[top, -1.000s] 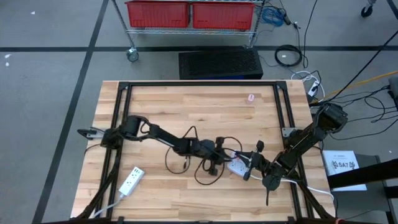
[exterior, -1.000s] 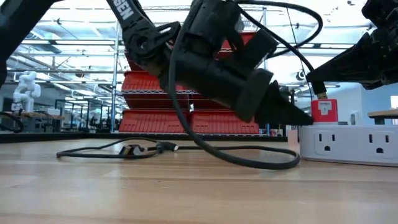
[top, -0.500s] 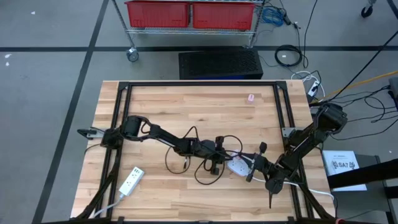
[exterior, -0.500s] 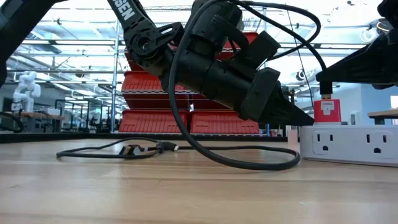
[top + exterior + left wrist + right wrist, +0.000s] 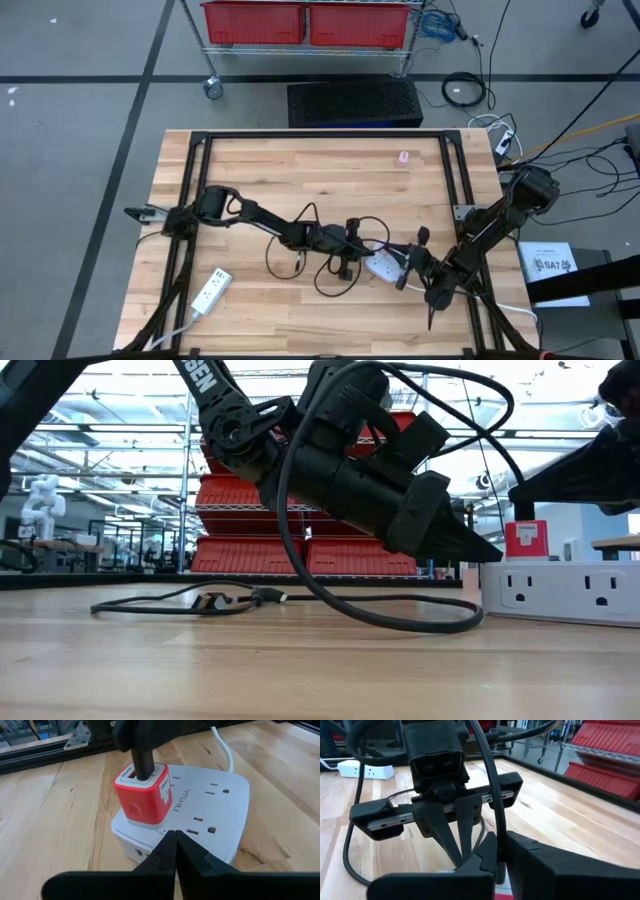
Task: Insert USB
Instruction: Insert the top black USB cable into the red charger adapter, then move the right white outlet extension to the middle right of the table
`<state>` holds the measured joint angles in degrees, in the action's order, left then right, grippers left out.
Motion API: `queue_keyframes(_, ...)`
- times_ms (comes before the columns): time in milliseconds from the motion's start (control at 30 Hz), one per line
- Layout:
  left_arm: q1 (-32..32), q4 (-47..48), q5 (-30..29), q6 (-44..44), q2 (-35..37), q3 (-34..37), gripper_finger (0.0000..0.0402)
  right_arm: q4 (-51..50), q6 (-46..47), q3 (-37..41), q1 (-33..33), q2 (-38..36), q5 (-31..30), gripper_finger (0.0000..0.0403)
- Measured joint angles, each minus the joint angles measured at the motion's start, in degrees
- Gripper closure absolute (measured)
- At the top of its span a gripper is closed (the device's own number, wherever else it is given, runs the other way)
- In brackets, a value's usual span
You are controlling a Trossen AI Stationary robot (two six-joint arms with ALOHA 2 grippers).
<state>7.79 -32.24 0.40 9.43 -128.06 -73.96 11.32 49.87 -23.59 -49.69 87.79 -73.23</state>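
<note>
On the light wooden slatted table [image 5: 300,180], a white multi-outlet power strip [image 5: 200,815] lies flat toward the right-hand side, and a red cube-shaped USB charger with a white top face [image 5: 142,795] stands plugged into it. In the left wrist view, a black USB cable plug [image 5: 142,762] stands upright in one of the charger's top ports, with the dark mass of the right gripper directly above it. The right gripper [image 5: 497,857] is clenched on the black cable [image 5: 490,785], its fingers pressed together around the cord just above the plug. The left gripper [image 5: 175,847] is closed on nothing, its two dark fingertips meeting in a point just beside the near edge of the power strip and aimed at the charger's base. In the low view, the left arm slants down from the upper left to the strip, with a slack loop of the black cable lying on the wood beneath it. A second white power strip [image 5: 210,291] lies well apart near the table's front left corner.
</note>
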Motion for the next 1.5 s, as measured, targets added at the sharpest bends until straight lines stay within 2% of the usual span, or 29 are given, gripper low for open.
queue_keyframes(267,0.0,0.21,0.0,0.0,-0.01,0.07,0.0392,0.12,1.73,-0.09,2.79,-0.09,1.99,0.0398)
queue_keyframes(367,0.0,0.21,0.0,0.0,-0.01,0.07,0.0392,0.23,1.88,-0.08,3.08,-0.08,2.25,0.0379)
queue_keyframes(433,0.0,0.21,0.02,0.0,-0.01,0.07,0.0392,-0.17,2.21,0.04,3.29,0.05,5.38,0.0362)
queue_keyframes(633,0.02,0.21,0.06,0.0,-0.03,0.07,0.0392,0.24,2.34,0.13,3.29,0.12,5.19,0.0327)
queue_keyframes(1067,0.04,0.88,0.07,0.0,-0.05,0.01,0.0392,1.83,1.52,0.07,3.29,0.02,4.99,0.0323)
queue_keyframes(1300,0.04,1.01,-0.01,0.0,-0.05,0.01,0.0392,1.69,-1.97,0.07,3.25,-2.8,6.3,0.0318)
queue_keyframes(1500,0.04,1.06,0.07,0.0,-0.05,0.03,0.0392,1.73,-7.62,0.05,3.87,-8.23,10.26,0.0276)
